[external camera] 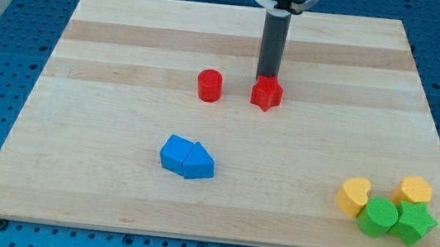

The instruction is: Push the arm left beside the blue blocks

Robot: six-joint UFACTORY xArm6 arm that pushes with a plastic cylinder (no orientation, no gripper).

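My tip ends just at 12 o'clock of the red star block, its very end hidden behind it, so contact is unclear. The rod holds nothing. The two touching blue blocks lie well apart at 7 o'clock.

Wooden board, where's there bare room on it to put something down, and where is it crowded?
Bare wood fills the view's left side of the board, the strip between the two blue blocks and the yellow-green cluster, and the top right corner. It is crowded at the bottom right, and mid-top, where my tip meets the red star beside the red cylinder.
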